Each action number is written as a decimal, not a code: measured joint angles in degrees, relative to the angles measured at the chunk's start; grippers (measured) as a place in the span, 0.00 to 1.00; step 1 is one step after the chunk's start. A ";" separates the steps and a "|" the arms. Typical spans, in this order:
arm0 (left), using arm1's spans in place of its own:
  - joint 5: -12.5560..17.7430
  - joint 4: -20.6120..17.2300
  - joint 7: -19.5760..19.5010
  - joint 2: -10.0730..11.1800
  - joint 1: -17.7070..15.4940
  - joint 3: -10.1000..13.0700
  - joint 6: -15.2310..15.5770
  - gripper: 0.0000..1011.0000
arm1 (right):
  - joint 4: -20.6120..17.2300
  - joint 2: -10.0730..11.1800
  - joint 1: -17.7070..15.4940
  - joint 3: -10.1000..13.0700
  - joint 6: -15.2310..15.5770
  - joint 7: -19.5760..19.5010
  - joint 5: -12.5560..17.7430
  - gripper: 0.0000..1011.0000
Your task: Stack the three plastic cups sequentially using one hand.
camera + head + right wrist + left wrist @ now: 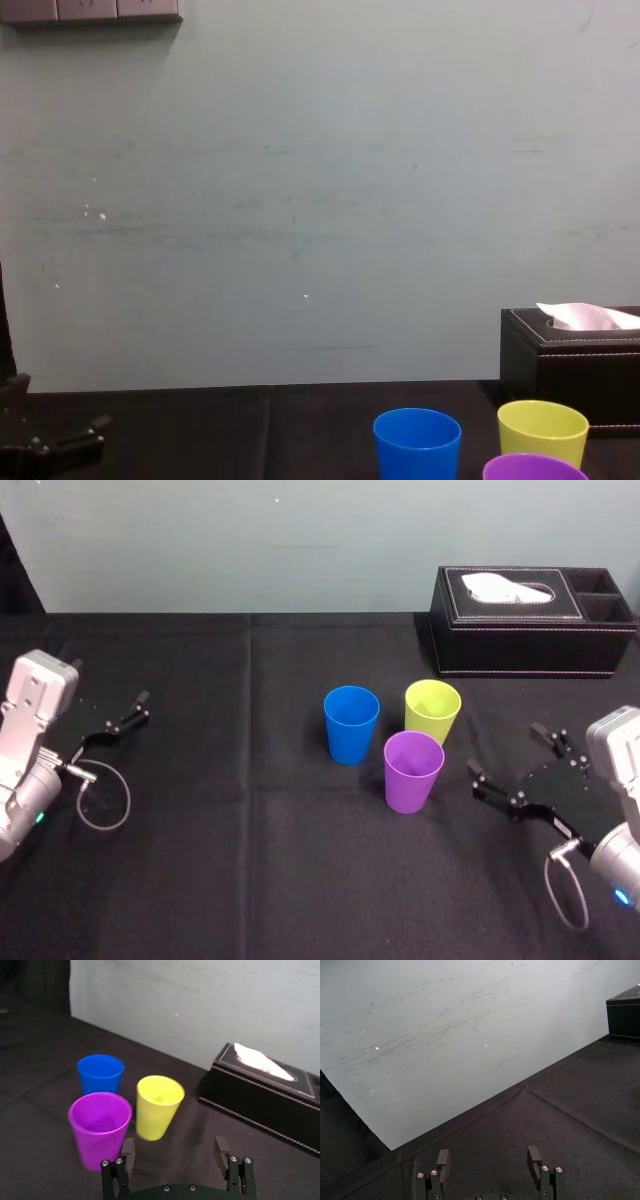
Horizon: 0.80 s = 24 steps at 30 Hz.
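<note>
Cups in three colours stand upright and close together at the middle of the black table [250, 860] — blue cup [351, 725] and yellow-green cup [432, 710] side by side, purple cup [413, 770] in front, nearer the robot. Right end effector [508, 752] is near the purple cup's right, fingers spread, holding nothing. Left end effector [122, 718] sits far left — also spread and empty. Black tissue box [530, 630] stands back right.

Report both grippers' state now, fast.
Left gripper: open, empty, parked at the left.
Right gripper: open, empty, just right of the purple cup.
</note>
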 joint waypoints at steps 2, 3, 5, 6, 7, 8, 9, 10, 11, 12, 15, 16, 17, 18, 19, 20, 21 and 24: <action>0.00 0.00 0.00 0.00 0.00 0.00 0.00 1.00 | -0.92 0.13 -0.57 -0.06 0.98 0.22 -0.18 0.99; 0.00 0.00 0.00 0.00 0.00 0.00 0.00 1.00 | -1.60 0.14 -1.02 -0.16 1.94 0.57 -0.16 0.99; 0.00 0.00 0.00 0.00 0.00 0.00 0.00 1.00 | -2.24 -0.12 -1.44 -0.40 3.11 1.42 0.25 0.99; 0.00 0.00 0.00 0.00 0.00 0.00 0.00 1.00 | -2.24 -0.12 -1.44 -0.40 3.11 1.42 0.25 0.99; 0.00 0.00 0.00 0.00 0.00 0.00 0.00 1.00 | -2.47 -0.48 -1.55 -0.60 3.78 2.20 0.62 0.99; 0.00 0.00 0.00 0.00 0.00 0.00 0.00 1.00 | -2.54 -0.67 -1.56 -0.71 4.01 2.49 0.75 0.99; 0.00 0.00 0.00 0.00 0.00 0.00 0.00 1.00 | -2.60 -0.89 -1.56 -0.83 4.23 2.79 0.88 0.99; 0.00 0.00 0.00 0.00 0.00 0.00 0.00 1.00 | -2.62 -1.38 -1.54 -1.03 4.57 3.35 1.14 0.99; 0.00 0.00 0.00 0.00 0.00 0.00 0.01 1.00 | -2.62 -1.64 -1.50 -1.14 4.70 3.63 1.27 0.99; 0.00 0.00 0.00 0.00 0.00 0.00 0.00 1.00 | -2.62 -1.90 -1.44 -1.26 4.81 3.85 1.37 0.99; 0.00 0.00 0.00 0.00 0.00 0.00 0.00 1.00 | -2.18 -2.99 -0.95 -1.86 5.06 4.85 1.42 0.99; 0.00 0.00 0.00 0.00 0.00 0.00 0.00 1.00 | -1.73 -3.63 -0.61 -2.15 5.08 5.23 1.36 0.99; 0.00 0.00 0.00 0.00 0.00 0.00 0.00 1.00 | -1.45 -3.97 -0.43 -2.28 5.07 5.42 1.28 0.99; 0.00 0.00 0.00 0.00 0.00 0.00 0.00 1.00 | -1.17 -4.32 -0.25 -2.40 5.06 5.57 1.19 0.99; 0.00 0.00 0.00 0.00 0.00 0.00 0.00 1.00 | -0.66 -4.94 0.03 -2.57 4.96 5.85 1.05 0.99; 0.00 0.00 0.00 0.00 0.00 0.00 0.00 1.00 | -0.32 -5.33 0.21 -2.66 4.84 5.97 0.94 0.99; 0.00 0.00 0.00 0.00 0.00 0.00 0.00 1.00 | -0.08 -5.61 0.34 -2.72 4.75 6.05 0.85 0.99; 0.00 0.00 0.00 0.00 0.00 0.00 0.00 1.00 | 1.05 -7.00 1.04 -3.03 4.21 6.48 0.31 0.99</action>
